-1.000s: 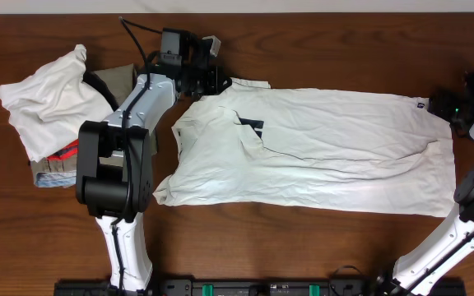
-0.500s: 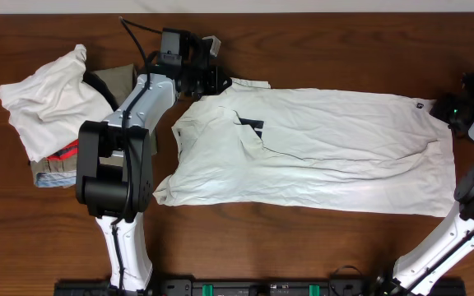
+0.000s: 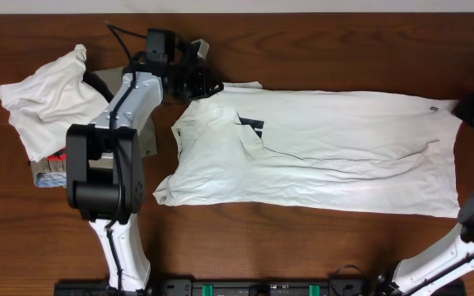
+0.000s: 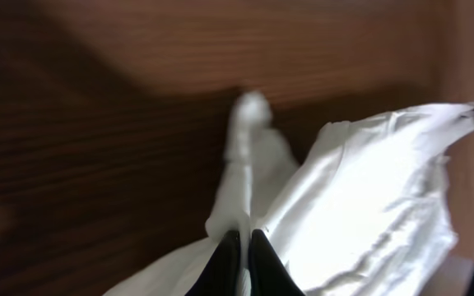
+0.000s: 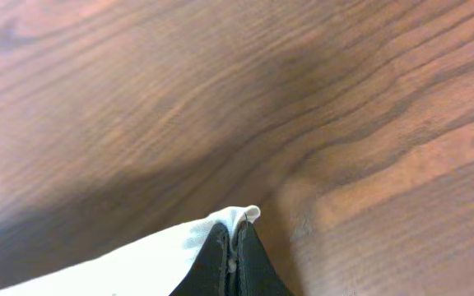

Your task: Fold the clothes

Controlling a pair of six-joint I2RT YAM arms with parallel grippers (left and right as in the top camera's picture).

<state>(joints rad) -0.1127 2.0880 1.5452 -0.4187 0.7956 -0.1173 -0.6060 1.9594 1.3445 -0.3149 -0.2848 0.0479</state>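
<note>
Spanning dark wooden table (image 3: 303, 247); white shirt (image 3: 344, 156)

Blurry shirt (image 4: 369, 189), left wrist view

Overhead, light falls bright and even from above, and the whole worktop (image 3: 303, 247) is sharp. The white shirt is close to washed out, its creases thin grey lines, with a narrow soft shadow under its lower edge. The left wrist view is dim and smeared by motion blur, dark in its upper left corner, the left pincer (image 4: 243, 255) soft-edged. The right wrist view is clearer, its wood grain crisp, with a broad soft shadow crossing above the right pincer (image 5: 231, 255).
</note>
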